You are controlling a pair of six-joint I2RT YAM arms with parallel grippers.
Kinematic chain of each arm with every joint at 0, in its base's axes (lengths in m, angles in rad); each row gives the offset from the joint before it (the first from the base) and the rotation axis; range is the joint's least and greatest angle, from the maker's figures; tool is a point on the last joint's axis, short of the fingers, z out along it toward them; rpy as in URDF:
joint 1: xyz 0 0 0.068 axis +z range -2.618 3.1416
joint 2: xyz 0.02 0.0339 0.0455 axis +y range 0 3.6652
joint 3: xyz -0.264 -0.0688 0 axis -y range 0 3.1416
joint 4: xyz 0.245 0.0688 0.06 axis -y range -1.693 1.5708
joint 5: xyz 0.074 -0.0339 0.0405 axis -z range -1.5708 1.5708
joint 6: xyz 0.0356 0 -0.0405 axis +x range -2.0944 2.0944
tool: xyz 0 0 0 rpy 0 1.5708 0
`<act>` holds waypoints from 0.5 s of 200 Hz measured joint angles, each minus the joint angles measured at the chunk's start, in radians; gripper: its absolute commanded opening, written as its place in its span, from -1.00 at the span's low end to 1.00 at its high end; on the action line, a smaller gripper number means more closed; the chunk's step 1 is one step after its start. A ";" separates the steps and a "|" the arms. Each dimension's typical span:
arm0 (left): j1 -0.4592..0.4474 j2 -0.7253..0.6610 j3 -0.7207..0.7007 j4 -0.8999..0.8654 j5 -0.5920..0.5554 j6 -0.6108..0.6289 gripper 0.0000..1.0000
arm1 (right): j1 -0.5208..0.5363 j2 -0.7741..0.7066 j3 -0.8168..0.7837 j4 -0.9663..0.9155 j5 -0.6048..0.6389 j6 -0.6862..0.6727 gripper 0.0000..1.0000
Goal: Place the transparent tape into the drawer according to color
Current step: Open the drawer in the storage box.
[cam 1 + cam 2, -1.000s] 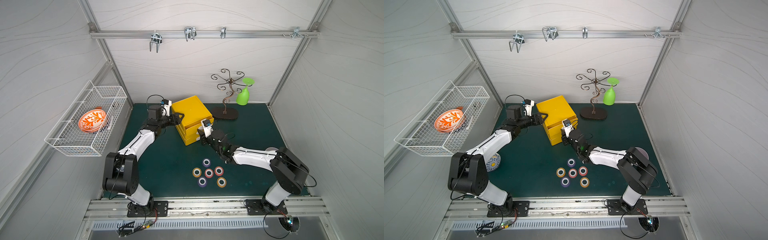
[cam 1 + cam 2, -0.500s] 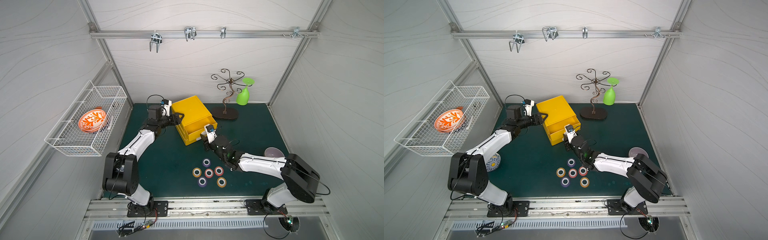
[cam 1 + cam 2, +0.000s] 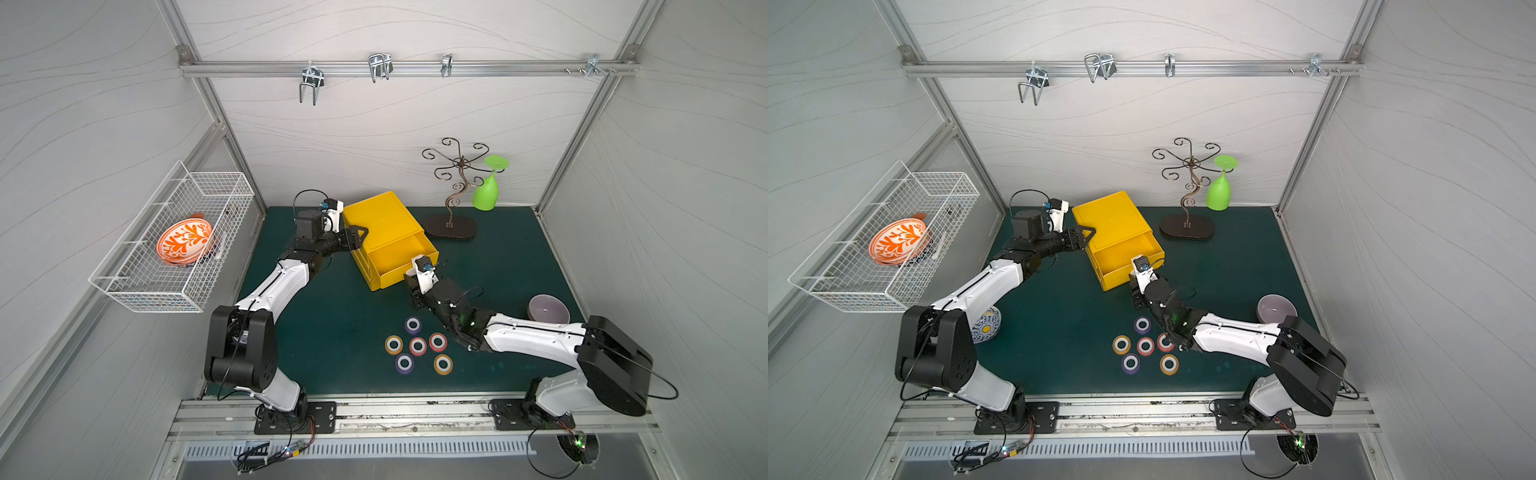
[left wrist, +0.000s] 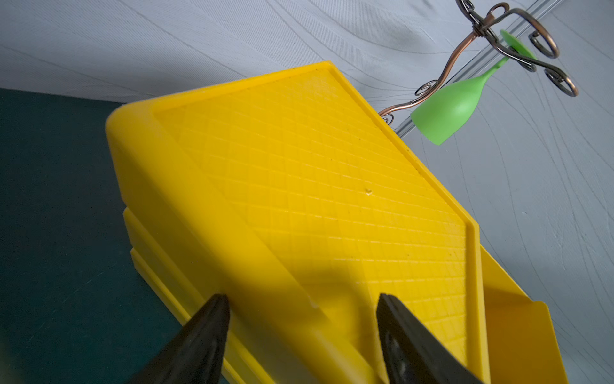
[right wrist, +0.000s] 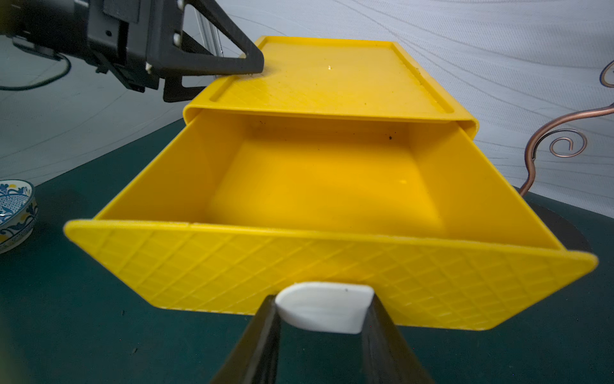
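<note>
Top drawer (image 5: 325, 186) of the yellow box (image 3: 380, 220), now drawn out toward the near side; a second ago it sat closed in the box. Your right gripper (image 5: 324, 306) is clenched on the white handle (image 5: 324, 309), one finger on either side of it. Your left gripper (image 4: 302, 299) grasps nothing. Its jaws are spread and it stays braced on the box's far-left upper edge, and the box appears to sit where it did.

For the task, this likely means the first compartment is ready for loading, so you would next release the handle and go for a roll.

Containers:
- **Top drawer:** empty down to its bare yellow floor.
- **Drawers beneath it:** hidden, so their contents cannot be told.
- **Tape rolls (image 3: 417, 345):** all six lie flat in a cluster on the green mat (image 3: 332, 316), near of the box. Two are orange, two red and two purple, and none is stored yet.
- **Wire basket (image 3: 124, 286):** on the left wall, holding an orange-patterned bowl (image 3: 185, 241).
- **Lilac bowl (image 3: 547, 309):** at the right, and looks empty.
- **Blue-patterned bowl (image 3: 987, 328):** at the near left, half hidden behind your left arm, and looks empty.
</note>
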 measured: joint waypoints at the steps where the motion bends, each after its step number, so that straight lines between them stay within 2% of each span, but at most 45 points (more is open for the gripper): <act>1: 0.000 0.000 0.000 0.000 0.000 0.000 0.49 | 0.000 0.000 0.000 0.000 0.000 0.000 -0.56; 7: 0.000 0.000 0.000 0.000 0.000 0.000 0.49 | 0.000 -0.001 -0.002 -0.001 0.002 0.003 -0.49; 16: 0.000 0.000 0.000 0.000 0.000 0.001 0.51 | 0.001 -0.002 -0.003 -0.004 0.004 0.006 -0.30; 37: 0.000 -0.002 0.000 -0.004 -0.003 0.003 0.58 | 0.003 -0.002 -0.003 -0.008 0.008 0.010 0.29; 69: -0.003 -0.007 -0.001 -0.021 -0.008 0.008 0.72 | 0.009 -0.013 -0.003 -0.043 0.005 0.016 0.96; 100: -0.006 -0.014 -0.001 -0.042 -0.014 0.015 0.89 | 0.010 -0.066 -0.003 -0.103 -0.010 0.021 0.97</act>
